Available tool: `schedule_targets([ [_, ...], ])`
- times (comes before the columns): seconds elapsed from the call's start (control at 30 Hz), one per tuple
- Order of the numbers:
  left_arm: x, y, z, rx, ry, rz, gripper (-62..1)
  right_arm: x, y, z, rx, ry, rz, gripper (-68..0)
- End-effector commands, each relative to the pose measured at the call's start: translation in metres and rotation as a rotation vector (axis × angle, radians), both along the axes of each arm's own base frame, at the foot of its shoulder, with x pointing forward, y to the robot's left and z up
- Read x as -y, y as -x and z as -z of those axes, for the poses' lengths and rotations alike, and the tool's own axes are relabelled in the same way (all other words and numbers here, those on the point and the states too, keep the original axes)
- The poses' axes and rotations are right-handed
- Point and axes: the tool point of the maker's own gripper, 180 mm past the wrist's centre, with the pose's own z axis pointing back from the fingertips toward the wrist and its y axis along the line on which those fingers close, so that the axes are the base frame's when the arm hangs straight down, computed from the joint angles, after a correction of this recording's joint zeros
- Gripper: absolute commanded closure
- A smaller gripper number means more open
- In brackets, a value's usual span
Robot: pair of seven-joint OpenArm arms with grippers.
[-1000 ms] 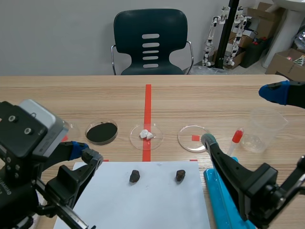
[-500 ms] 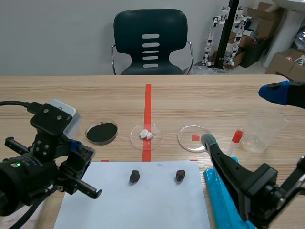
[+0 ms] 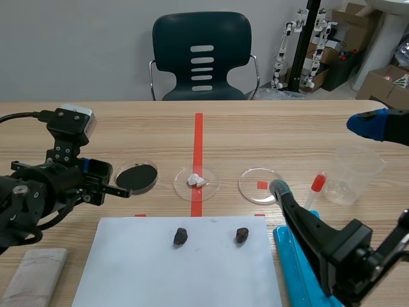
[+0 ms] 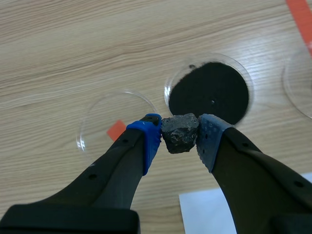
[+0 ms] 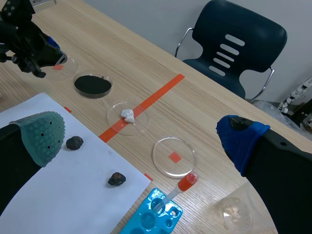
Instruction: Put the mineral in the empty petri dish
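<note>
Your left hand (image 4: 178, 139) pinches the dark rock (image 4: 180, 130) between its two blue pads, and in the scene view that hand sits at the left middle of the frame. The move turns on where the clear, empty dish (image 4: 114, 124) lies. In the left wrist view it is just beside the finger (image 4: 146, 141) on the side away from the dish of black powder (image 4: 209, 92). The rock itself hangs over the gap between the two rims, perhaps overlapping the powder dish's near edge. How high it hangs above the bench (image 4: 58, 44) is hard to judge from here.

You would need a short sideways shift toward the empty dish, away from the powder, before letting go. The rock is blocky. Its slightly longer axis seems to run across the hand from pad to pad, roughly level, with no clear pointed end.

Your right hand (image 5: 141, 136) is spread wide and holds nothing, low at the right of the scene view and well apart from this dish. A second clear dish (image 3: 259, 184) lies right of centre there, nearer that arm, but the left hand has the rock.
</note>
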Motion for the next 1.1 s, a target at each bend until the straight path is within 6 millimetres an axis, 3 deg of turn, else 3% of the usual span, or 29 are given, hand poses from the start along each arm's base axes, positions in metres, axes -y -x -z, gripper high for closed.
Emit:
schedule_targets([
  [0.0, -0.006, -0.014, -0.012, 0.044, -0.001, -0.019, -14.1, -0.001, -0.003, -0.012, 0.039, -0.019, 0.002, -67.9],
  [0.33, -0.047, -0.050, 0.008, -0.017, -0.004, -0.165, -14.1, -0.001, -0.003, -0.012, 0.039, -0.019, 0.002, -67.9],
  [0.5, -0.058, -0.060, 0.011, -0.026, 0.009, -0.210, -14.1, -0.001, -0.004, -0.012, 0.039, -0.019, 0.002, -67.9],
  [1.07, -0.075, -0.058, 0.041, -0.130, -0.021, -0.258, -14.1, -0.001, -0.004, -0.012, 0.039, -0.019, 0.002, -67.9],
])
